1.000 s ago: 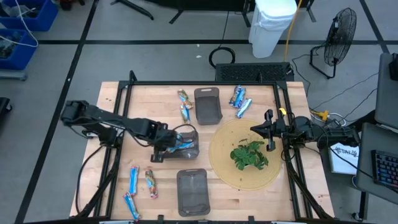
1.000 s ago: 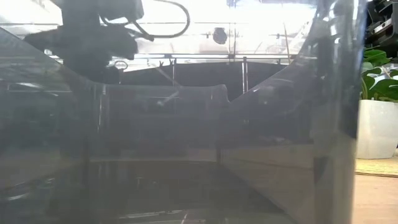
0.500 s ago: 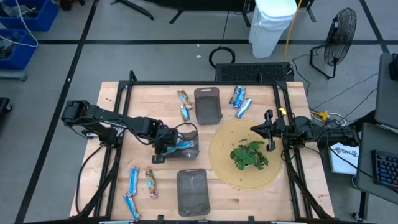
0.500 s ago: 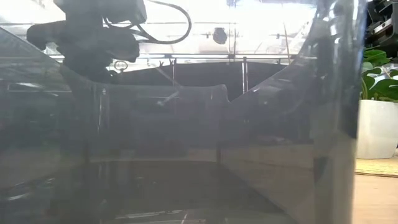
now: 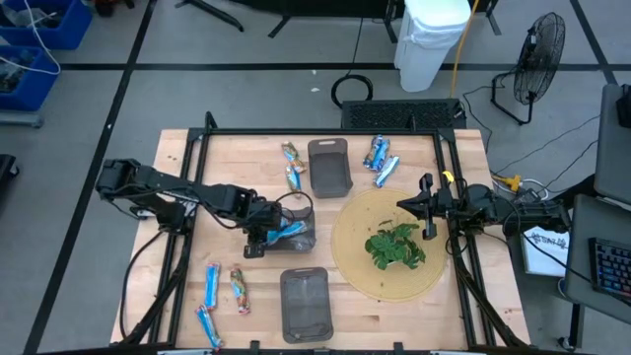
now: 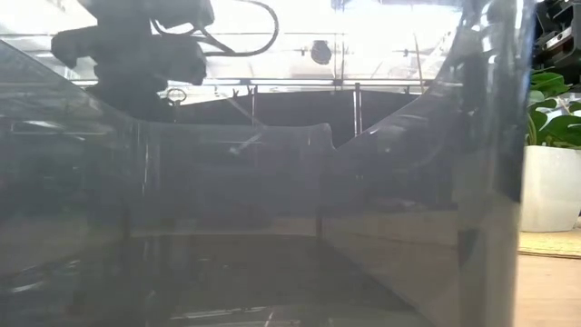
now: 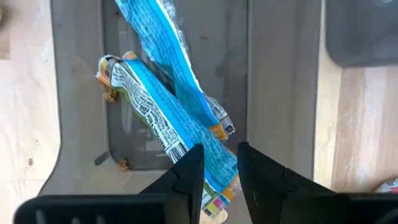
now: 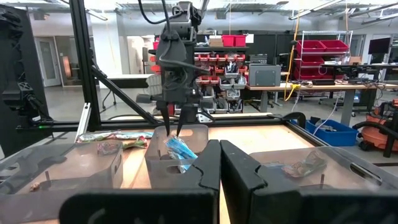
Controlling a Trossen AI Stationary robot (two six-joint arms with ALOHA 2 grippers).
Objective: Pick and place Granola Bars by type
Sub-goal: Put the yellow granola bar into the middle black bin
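Two blue-and-white granola bars [image 7: 155, 118] lie crossed in the middle grey tray [image 5: 300, 233]. One leans against the tray wall [image 8: 177, 149]. My left gripper [image 7: 221, 155] points down over this tray, open, with the near end of one bar [image 7: 215, 177] between its fingertips. More bars lie far left [image 5: 291, 166], far right [image 5: 380, 160] and near left [image 5: 212, 286]. My right gripper [image 8: 219, 149] rests shut at the table's right side [image 5: 404, 206]. My left gripper stands with a finger on either side of the bar's end [image 7: 215, 177], coming from above. Whether the fingers touch the wrapper, I cannot tell. The bar lies in the tray, on the other bar.
A second grey tray [image 5: 330, 166] stands at the far middle and a third [image 5: 304, 301] at the near middle. A green plant [image 5: 394, 247] sits on a round mat [image 5: 367, 281] right of centre. The frame's posts [image 5: 207, 123] ring the table.
My left gripper has stayed over the middle tray and rolled a little about its own line.
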